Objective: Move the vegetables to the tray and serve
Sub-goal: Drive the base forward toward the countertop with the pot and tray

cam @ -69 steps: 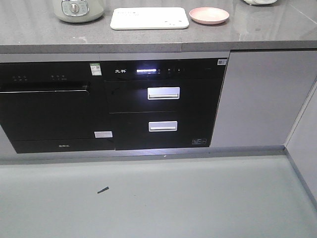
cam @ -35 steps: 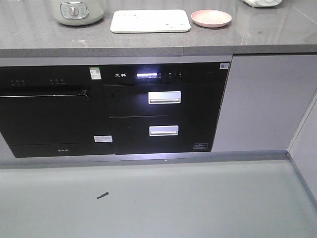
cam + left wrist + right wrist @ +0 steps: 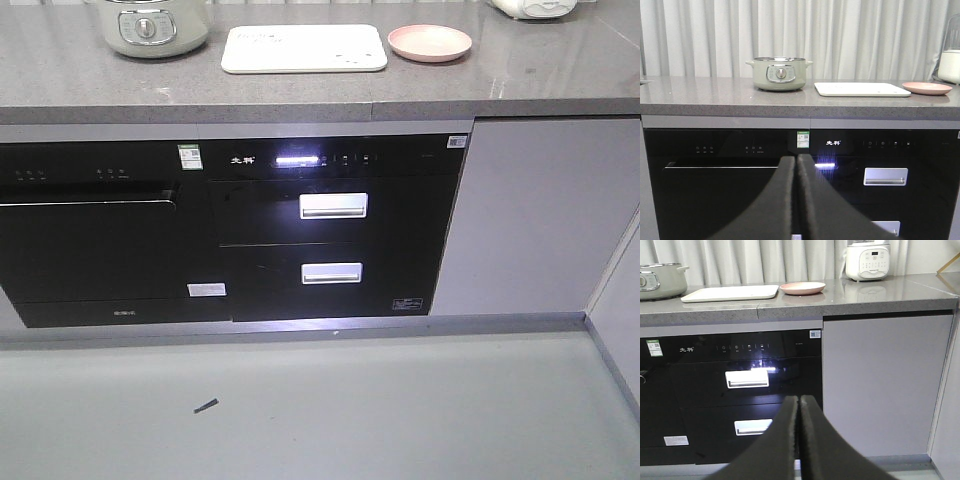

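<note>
Over the last second the whole counter (image 3: pixel 560 80) has slid down my front view, and more of its top shows now. I judge my base is rolling toward it. The tray (image 3: pixel 304 48) lies flat at 12 o'clock in that view, with no greens on it. The pink plate (image 3: pixel 430 42) sits just beside it at 1 o'clock and the green pot (image 3: pixel 150 25) at 11 o'clock. I see no lettuce in any of my 3 views; whether it waits inside the pot I cannot tell. My left pincer (image 3: pixel 796 160) is pressed together on nothing, and my right pincer (image 3: pixel 799 400) likewise. So the transfer has not begun. I am only closing in, and must find the leaves before spreading a pincer.
</note>
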`<state>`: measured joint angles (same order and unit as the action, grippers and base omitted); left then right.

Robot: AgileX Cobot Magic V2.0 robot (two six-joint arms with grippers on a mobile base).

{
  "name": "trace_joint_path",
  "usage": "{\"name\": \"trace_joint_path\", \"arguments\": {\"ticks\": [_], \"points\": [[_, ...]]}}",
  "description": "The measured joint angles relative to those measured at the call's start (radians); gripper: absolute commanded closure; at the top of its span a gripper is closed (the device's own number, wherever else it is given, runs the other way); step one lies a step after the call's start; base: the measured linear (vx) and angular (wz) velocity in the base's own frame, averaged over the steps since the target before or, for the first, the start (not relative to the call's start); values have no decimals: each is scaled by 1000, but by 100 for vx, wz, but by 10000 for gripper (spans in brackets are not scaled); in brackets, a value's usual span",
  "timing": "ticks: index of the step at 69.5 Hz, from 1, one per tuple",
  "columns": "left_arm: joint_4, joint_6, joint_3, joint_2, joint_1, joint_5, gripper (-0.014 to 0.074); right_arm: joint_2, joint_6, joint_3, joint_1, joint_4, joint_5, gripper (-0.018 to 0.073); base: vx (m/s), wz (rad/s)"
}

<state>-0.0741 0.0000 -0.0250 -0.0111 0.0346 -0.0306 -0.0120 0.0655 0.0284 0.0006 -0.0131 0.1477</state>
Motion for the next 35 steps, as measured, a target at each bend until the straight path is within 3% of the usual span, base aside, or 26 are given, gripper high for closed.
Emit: {"name": "trace_joint_path", "arguments": {"ticks": [35], "points": [[0, 0, 0, 0, 0, 0, 603, 0, 0, 0, 0, 0, 0, 563, 7, 0]]}}
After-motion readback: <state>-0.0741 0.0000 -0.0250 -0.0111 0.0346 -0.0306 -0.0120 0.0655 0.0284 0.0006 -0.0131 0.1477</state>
